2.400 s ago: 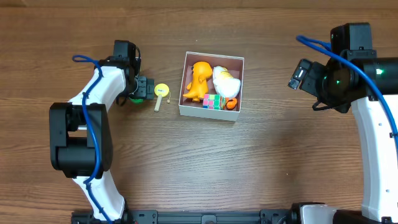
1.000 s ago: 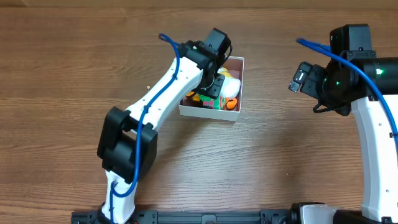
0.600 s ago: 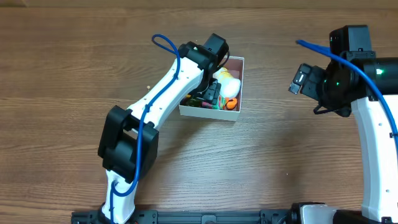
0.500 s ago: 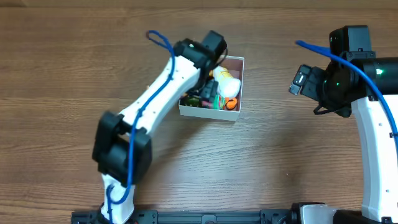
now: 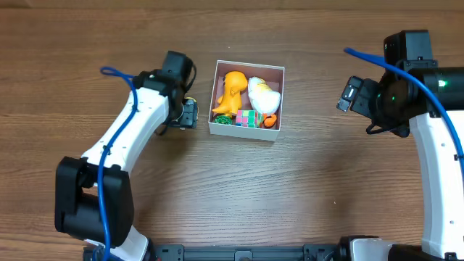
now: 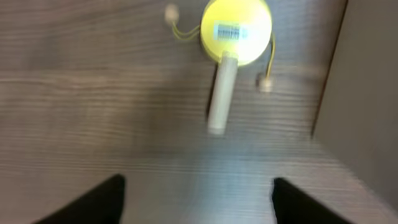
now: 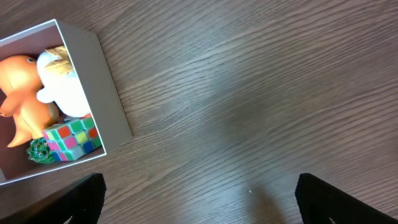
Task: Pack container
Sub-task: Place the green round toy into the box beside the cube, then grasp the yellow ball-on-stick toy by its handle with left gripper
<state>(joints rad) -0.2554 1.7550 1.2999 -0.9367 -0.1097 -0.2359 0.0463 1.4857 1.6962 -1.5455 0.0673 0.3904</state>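
Left gripper (image 6: 199, 202) hovering, jaws spread wide, gripping nothing. Yellow rattle drum (image 6: 235, 26) lying just ahead, its handle (image 6: 219, 93) pointing back at the gripper; container (image 5: 244, 130) sitting just beside it. Best lowering square over the handle, avoiding the beads (image 6: 266, 83).

Table (image 5: 304, 196) matt wood grain; container (image 5: 243, 131) matt white card.
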